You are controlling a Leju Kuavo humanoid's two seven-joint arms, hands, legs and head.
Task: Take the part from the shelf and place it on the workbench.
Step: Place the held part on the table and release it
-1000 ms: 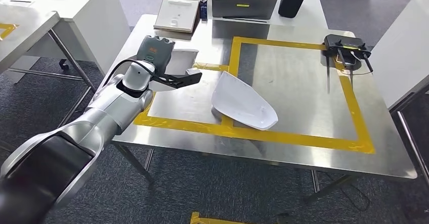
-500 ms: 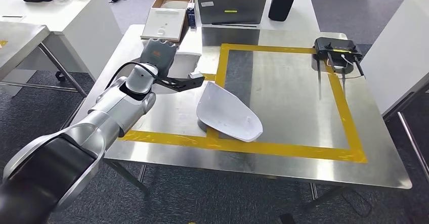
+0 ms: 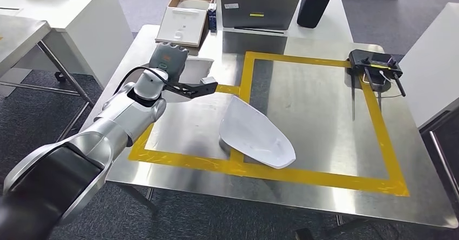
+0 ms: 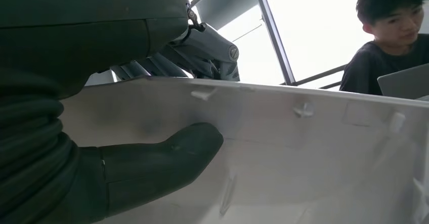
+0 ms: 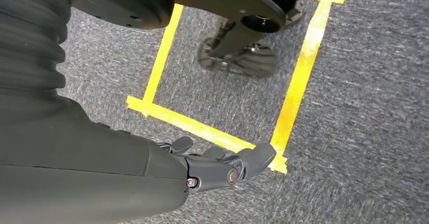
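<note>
My left hand [image 3: 169, 65] hovers over the far-left part of the steel workbench [image 3: 319, 99] and grips a white plastic part [image 3: 197, 67]. In the left wrist view the thumb [image 4: 162, 158] presses on that part's [image 4: 303, 158] ribbed inner face. A second white, shell-shaped part [image 3: 254, 134] lies on the bench, across the front line of the yellow tape rectangle [image 3: 319, 177]. My right hand [image 5: 222, 166] hangs above grey carpet with its fingers loosely apart and nothing in them.
A laptop [image 3: 260, 12], a cardboard box [image 3: 187, 18] and a black bag [image 3: 315, 1] stand at the bench's far edge. A black controller with antennas [image 3: 373, 64] sits far right. White tables [image 3: 70, 12] stand left. A person [image 4: 389, 37] sits behind the laptop.
The whole picture has shifted, so the camera has moved. My left hand still holds the white part over the same corner of the bench.
</note>
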